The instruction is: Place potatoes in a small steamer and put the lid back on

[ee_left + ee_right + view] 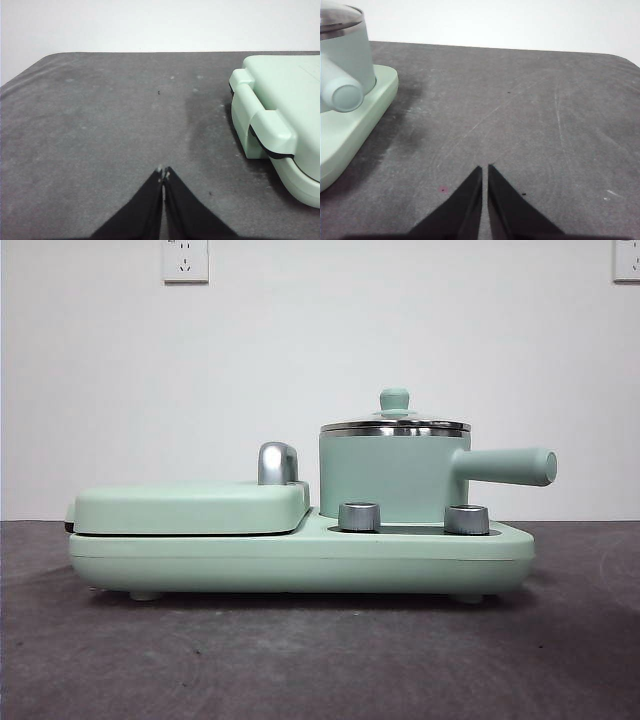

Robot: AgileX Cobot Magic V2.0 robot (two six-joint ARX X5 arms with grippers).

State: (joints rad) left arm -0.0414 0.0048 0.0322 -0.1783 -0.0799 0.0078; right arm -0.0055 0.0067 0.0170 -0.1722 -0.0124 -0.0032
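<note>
The small mint-green steamer stands on the right of a mint-green cooker base, its stubby handle pointing right. The glass lid with a green knob sits on it. The potato is out of view. My left gripper is shut and empty over the bare table beside the griddle end of the cooker. My right gripper is shut and empty over the table beside the steamer and its handle. Neither arm shows in the front view.
A flat mint-green hinged griddle with a chrome handle fills the cooker's left half. Two grey knobs sit on the front of the base. The dark grey table stretches on both sides. A white wall stands behind.
</note>
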